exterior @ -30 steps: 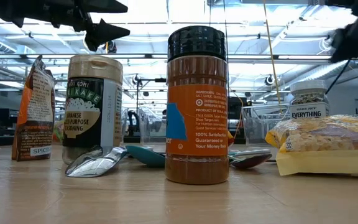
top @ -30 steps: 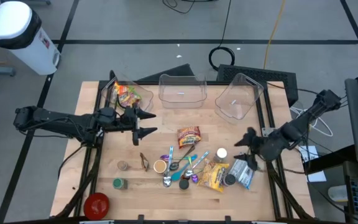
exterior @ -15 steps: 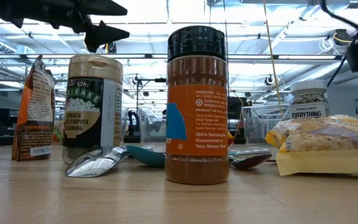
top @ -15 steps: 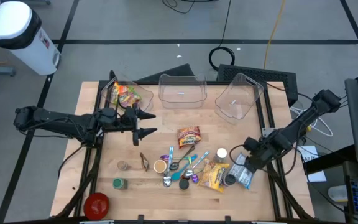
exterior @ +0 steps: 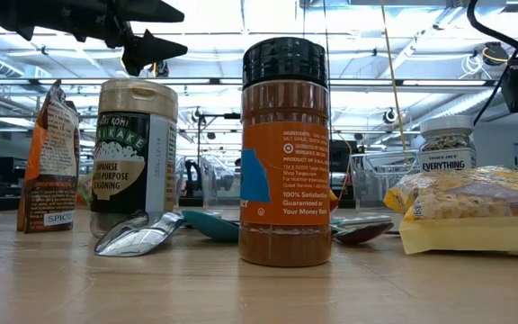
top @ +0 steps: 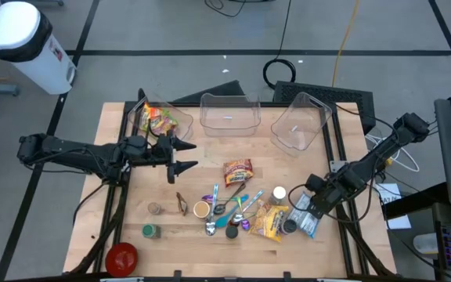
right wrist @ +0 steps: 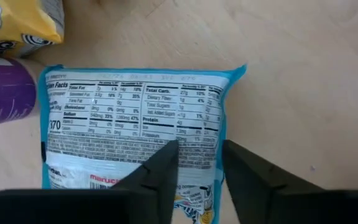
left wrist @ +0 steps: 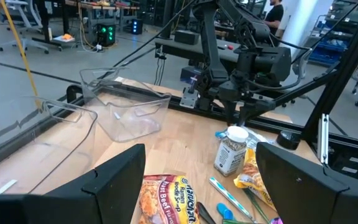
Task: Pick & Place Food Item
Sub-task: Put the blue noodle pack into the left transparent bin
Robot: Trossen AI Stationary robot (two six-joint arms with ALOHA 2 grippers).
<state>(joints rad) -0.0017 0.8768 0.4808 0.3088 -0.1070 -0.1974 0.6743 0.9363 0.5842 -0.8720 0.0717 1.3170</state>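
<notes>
A blue-edged noodle packet (top: 307, 219) lies flat on the table near its right edge, nutrition panel up (right wrist: 129, 124). My right gripper (top: 307, 206) points steeply down at it, fingers (right wrist: 201, 158) drawn close together above it. My left gripper (top: 185, 153) hangs level above the table's left half, open (left wrist: 201, 149) and touching nothing. A red noodle packet (top: 238, 171) lies in the table's middle. My right gripper is above the packet's blue side edge (right wrist: 211, 134), with nothing between its two fingers. One finger (right wrist: 166, 163) is over the printed face, the other (right wrist: 247, 167) over the edge. They come from above, slanting. The packet lies flat on the table.
A yellow bag (top: 271, 224), a white-capped seasoning jar (top: 279, 193), a purple jar (right wrist: 2, 93) and several spoons (top: 229, 210) crowd the packet's left. Three clear bins (top: 227, 112) line the far edge. A red bowl (top: 121, 256) sits near left.
My right gripper has come down toward the table's near edge to above the blue packet, tipping from a slant to point steeply down and rolling at the wrist. Its fingers have drawn closer together. The packet has stayed where it was.
</notes>
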